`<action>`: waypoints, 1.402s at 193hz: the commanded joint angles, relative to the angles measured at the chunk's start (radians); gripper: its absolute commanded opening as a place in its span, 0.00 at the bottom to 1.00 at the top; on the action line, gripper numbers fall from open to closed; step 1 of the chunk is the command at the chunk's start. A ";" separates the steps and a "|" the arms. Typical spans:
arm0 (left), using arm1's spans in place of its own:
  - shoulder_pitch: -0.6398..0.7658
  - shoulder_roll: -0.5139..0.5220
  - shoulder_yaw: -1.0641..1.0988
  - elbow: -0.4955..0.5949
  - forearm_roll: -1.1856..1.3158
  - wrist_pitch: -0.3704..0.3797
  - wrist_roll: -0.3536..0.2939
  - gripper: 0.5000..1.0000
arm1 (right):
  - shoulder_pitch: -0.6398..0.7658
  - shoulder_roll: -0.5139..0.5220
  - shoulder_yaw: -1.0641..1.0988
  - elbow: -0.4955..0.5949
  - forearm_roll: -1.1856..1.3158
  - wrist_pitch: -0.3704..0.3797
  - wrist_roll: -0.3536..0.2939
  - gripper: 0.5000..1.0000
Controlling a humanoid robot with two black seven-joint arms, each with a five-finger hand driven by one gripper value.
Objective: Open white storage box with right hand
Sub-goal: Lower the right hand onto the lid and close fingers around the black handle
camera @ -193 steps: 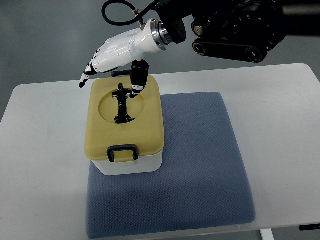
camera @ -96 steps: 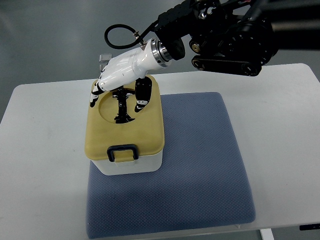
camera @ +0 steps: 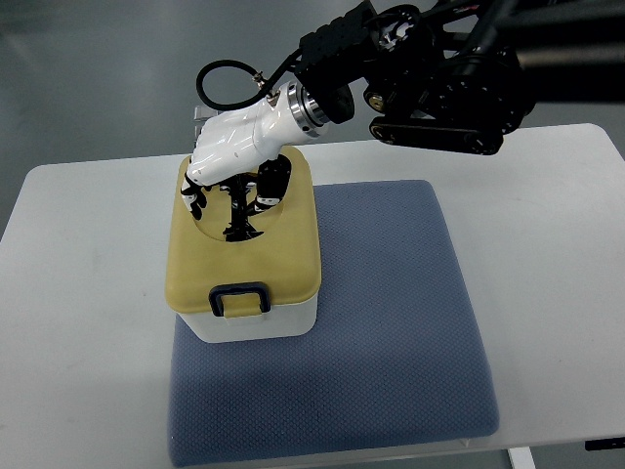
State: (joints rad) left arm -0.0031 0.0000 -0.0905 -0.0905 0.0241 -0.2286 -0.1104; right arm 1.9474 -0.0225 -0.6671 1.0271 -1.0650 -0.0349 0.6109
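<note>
The white storage box (camera: 256,323) stands on the left part of a blue mat, closed by a tan lid (camera: 288,259). A black front latch (camera: 241,296) sits at the lid's near edge. A black folding handle (camera: 238,221) lies in the lid's round recess. My right hand (camera: 231,195), white with dark fingertips, reaches down from the upper right into that recess. Its fingers (camera: 194,202) hang left of the handle and its thumb (camera: 269,189) right of it, with gaps on both sides. The hand's palm hides the far end of the handle.
The blue mat (camera: 391,322) lies on a white table (camera: 78,293) and stretches to the right and front of the box. My right arm's black housing (camera: 439,78) hangs over the table's far edge. Grey floor lies beyond.
My right hand has swung down from above the lid's far edge into the recess, and its fingers have curled from pointing left to straddling the black handle.
</note>
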 commanded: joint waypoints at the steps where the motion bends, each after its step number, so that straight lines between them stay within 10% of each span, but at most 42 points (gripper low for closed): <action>1: 0.000 0.000 0.000 0.000 0.000 0.000 0.000 1.00 | 0.001 0.004 -0.002 -0.002 -0.016 -0.003 0.000 0.44; 123: 0.002 0.000 0.000 0.000 0.000 0.000 0.000 1.00 | -0.002 0.021 -0.012 -0.021 -0.090 -0.031 0.000 0.34; 270: 0.002 0.000 0.000 0.000 0.000 0.000 0.000 1.00 | -0.005 0.021 -0.012 -0.025 -0.113 -0.033 0.000 0.00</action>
State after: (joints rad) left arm -0.0015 0.0000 -0.0905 -0.0905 0.0245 -0.2285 -0.1104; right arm 1.9420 -0.0015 -0.6809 1.0017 -1.1782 -0.0683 0.6108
